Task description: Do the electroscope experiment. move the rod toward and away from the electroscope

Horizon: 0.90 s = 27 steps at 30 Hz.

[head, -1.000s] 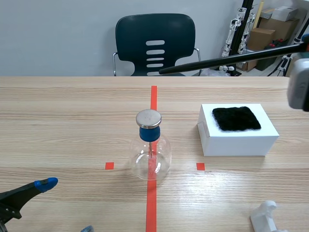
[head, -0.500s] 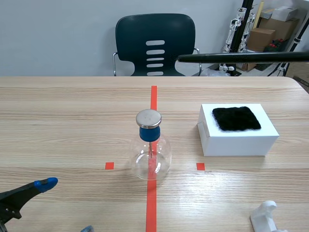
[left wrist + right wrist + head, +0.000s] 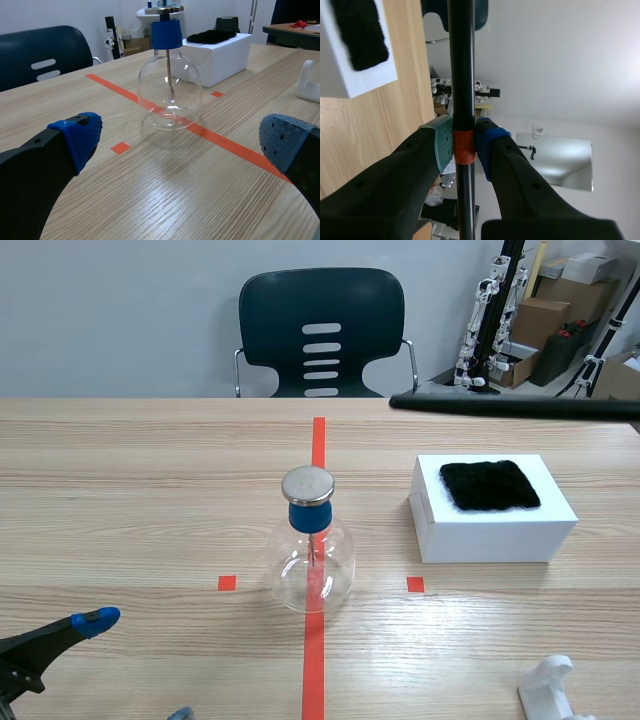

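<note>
- We count one electroscope (image 3: 312,558): a glass flask with a blue stopper and a metal disc on top.
- We see one rod (image 3: 515,406), long and black.
- There is one white box (image 3: 495,540) on the one table (image 3: 120,490).
- We find one black cloth (image 3: 490,485), lying on that box.
- We count two grippers: the left gripper (image 3: 182,140) and the right gripper (image 3: 463,145).
- One dark chair (image 3: 320,310) stands behind the table.
- We see one small white object (image 3: 548,690) at the near edge; we cannot tell what it is.
- Of tape marks we count one long line (image 3: 314,670) and two small squares (image 3: 227,583).
</note>
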Tool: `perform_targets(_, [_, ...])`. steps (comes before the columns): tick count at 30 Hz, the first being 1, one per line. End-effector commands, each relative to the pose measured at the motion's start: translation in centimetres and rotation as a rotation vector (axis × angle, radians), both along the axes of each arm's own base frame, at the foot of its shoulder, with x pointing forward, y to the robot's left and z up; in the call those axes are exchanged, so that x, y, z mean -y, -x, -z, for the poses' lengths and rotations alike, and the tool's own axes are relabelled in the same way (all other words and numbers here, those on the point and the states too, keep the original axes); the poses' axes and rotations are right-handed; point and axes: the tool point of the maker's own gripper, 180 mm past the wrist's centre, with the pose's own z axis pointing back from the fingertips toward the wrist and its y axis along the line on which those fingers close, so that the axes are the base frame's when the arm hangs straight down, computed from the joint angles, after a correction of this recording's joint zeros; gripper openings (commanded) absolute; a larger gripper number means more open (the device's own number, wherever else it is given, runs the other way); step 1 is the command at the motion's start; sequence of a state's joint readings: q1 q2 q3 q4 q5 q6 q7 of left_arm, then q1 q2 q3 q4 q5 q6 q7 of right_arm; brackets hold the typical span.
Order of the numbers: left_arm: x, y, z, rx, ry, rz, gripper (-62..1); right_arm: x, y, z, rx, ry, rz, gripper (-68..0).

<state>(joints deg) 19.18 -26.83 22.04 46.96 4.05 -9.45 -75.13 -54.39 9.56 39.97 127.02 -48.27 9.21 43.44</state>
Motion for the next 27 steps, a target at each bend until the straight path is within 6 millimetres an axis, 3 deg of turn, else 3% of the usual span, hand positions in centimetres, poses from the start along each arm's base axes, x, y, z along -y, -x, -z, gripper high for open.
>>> perform_targets(1, [0.0,-0.3,-0.6,0.022,0.021,-0.006,1.4,-0.5,0.3,-0.1,0.004,0.009,-0.019,-66.5])
perform_targets(9, [0.0,-0.3,-0.6,0.022,0.021,-0.006,1.4,-1.6,2.0,1.6,-0.050,0.029,-0.051,-66.5])
perform_targets(27, [0.0,-0.3,-0.6,0.022,0.021,-0.006,1.4,-5.1,3.2,4.3,-0.080,0.041,-0.091,-66.5])
